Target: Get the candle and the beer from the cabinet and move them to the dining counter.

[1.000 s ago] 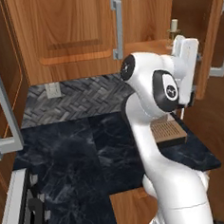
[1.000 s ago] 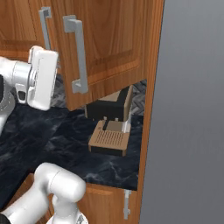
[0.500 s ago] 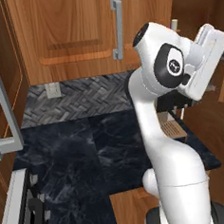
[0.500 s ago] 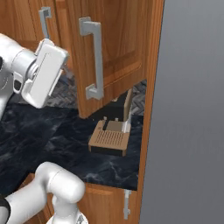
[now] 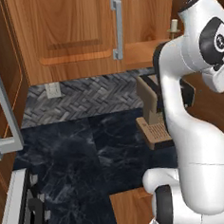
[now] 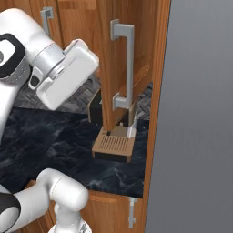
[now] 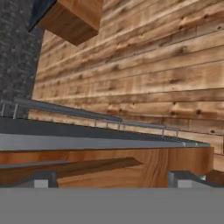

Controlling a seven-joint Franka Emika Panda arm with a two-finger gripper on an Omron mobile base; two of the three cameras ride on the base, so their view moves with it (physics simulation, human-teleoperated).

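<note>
Two silver bar handles run vertically on the warm brown wood cabinet; its right door stands swung open, edge-on in the right base view. Inside, the short cream-white candle stands upright on the wooden inner shelf, beside the arm's white upper link. The beer cannot be made out. The gripper is raised near the open door, its jaws spread wide and holding nothing; the hand view faces planked, knotted wood grain with a thin grey rail across it. Below, a tan-and-black coffee machine with a slotted drip tray rests on the black, white-veined marble tabletop. A grey herringbone-tiled backsplash lines the wall behind.
</note>
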